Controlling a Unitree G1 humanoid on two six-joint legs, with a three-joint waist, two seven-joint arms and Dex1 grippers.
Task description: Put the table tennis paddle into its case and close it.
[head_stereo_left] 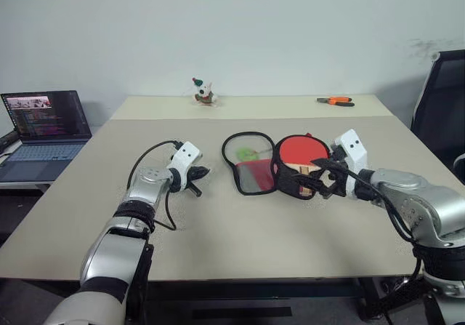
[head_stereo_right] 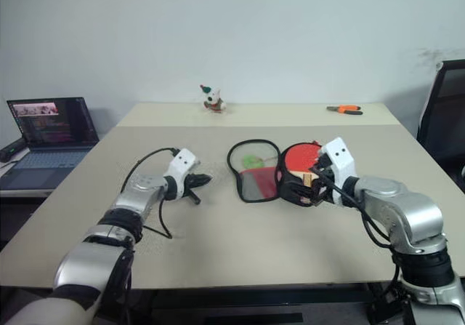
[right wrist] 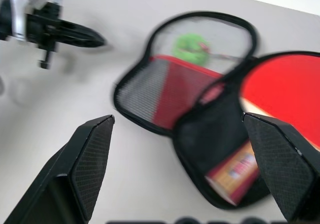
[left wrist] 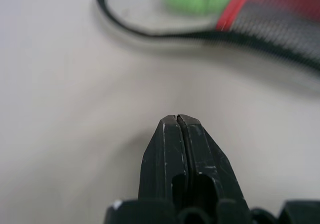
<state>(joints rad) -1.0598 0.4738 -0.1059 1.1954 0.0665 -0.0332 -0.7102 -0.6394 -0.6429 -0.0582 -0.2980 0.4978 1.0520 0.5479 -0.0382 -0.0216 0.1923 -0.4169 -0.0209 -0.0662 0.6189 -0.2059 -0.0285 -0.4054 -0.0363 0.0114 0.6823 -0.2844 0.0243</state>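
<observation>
Beige worktop (head_stereo_left: 240,245). Near its middle, the open case (head_stereo_left: 251,161) lies flat, the paddle (head_stereo_left: 304,152) partly inside. At the far edge: a small figurine (head_stereo_left: 203,92) and orange-handled pliers (head_stereo_left: 336,101).

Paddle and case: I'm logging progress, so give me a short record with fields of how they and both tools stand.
paddle: lying in the open case, red face showing
case: unzipped, mesh flap spread flat on the table
left tool: shut, empty, beside the case
right tool: open, over the paddle end of the case, holding nothing
</observation>
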